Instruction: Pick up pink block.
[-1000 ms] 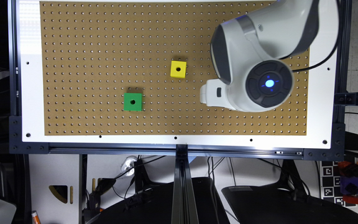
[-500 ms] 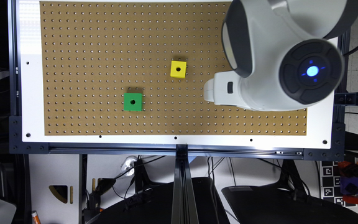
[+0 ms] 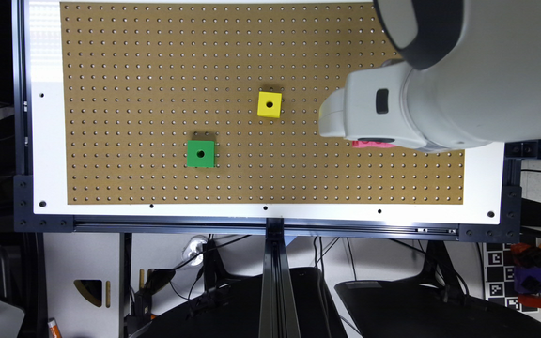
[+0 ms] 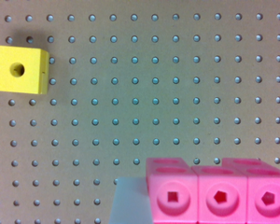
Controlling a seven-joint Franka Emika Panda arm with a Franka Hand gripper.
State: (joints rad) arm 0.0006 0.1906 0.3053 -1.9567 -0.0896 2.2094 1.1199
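Pink block (image 4: pixel 219 193) is held at the lower right of the wrist view, a glossy plastic piece showing three faces side by side, each with a recessed hole, and a pale grey gripper finger pressed against it. In the exterior view only a thin pink sliver (image 3: pixel 374 144) is peeking out beneath the arm, right of centre. The arm (image 3: pixel 463 70), smooth white shells with a dark grey band, is looming over the upper right of the exterior view, its white end effector (image 3: pixel 369 115) holding the block, lifted off the board. The table (image 3: pixel 158 70) is carrying a brown pegboard with even rows of small holes inside a white border. A green cube (image 3: pixel 200 153) with a centre hole is lying left of centre, and a yellow cube (image 3: pixel 269 104) with a centre hole is lying near the middle, well apart from the pink block.
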